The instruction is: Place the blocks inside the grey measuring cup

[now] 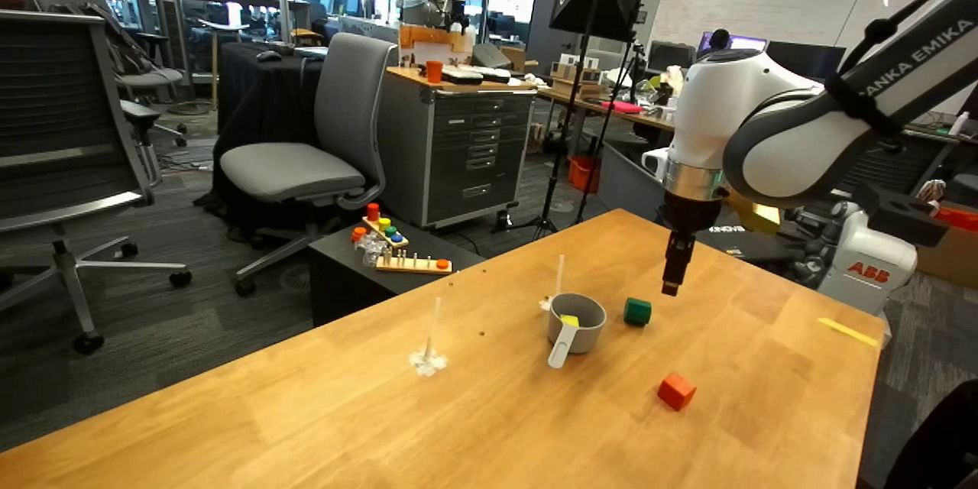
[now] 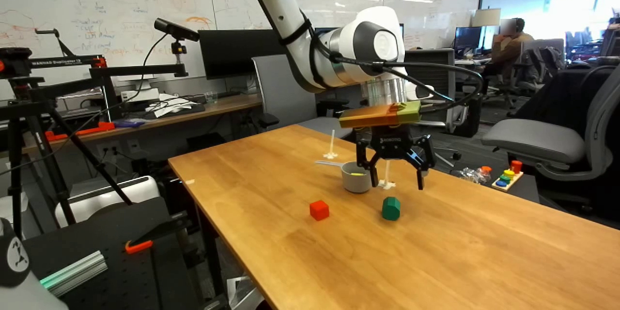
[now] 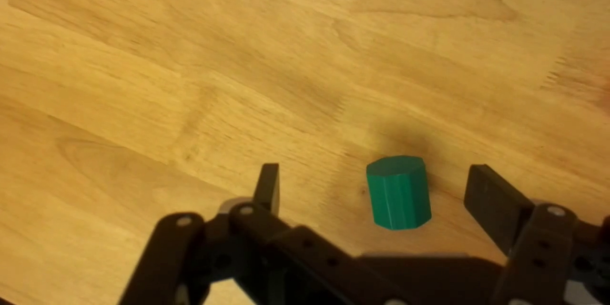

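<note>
The grey measuring cup (image 1: 587, 338) stands upright on the table in both exterior views (image 2: 356, 184), with a yellow block (image 1: 570, 320) inside. A green many-sided block (image 1: 637, 312) lies on its side near the cup, also in an exterior view (image 2: 391, 209). A red block (image 1: 677, 392) sits apart on the table, also in an exterior view (image 2: 319, 209). My gripper (image 2: 397, 185) is open and empty, above the table near the green block. In the wrist view the green block (image 3: 399, 193) shows between the spread fingers (image 3: 373, 171), below them and untouched. The cup and red block are outside the wrist view.
Two thin white sticks stand upright on white blobs, one (image 1: 429, 359) left of the cup and one (image 1: 561, 275) right behind it. Yellow tape (image 1: 848, 331) lies near the table edge. A low black side table (image 1: 351, 283) holds peg toys beyond the table.
</note>
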You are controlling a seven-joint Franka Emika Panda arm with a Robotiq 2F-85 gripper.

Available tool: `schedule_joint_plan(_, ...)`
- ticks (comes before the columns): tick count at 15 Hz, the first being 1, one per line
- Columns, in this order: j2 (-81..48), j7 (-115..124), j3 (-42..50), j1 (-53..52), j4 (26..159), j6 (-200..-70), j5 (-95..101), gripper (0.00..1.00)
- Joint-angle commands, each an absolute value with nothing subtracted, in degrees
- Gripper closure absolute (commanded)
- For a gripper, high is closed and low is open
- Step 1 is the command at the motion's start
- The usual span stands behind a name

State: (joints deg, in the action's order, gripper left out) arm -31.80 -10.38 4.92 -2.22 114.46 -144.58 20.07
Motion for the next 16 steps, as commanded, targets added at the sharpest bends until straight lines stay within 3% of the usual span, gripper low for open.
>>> schedule_joint_plan(1,-31.79,-10.2,4.49,-1.81,114.36,-144.4,20.36,0.0)
schedule_joint_plan(9,-30.42,-20.23,1.18,0.12,115.69,-149.61,20.58,0.0)
schedule_joint_plan(16,-30.94,-39.04,-8.59,7.86,115.62,-150.61,13.68,0.0)
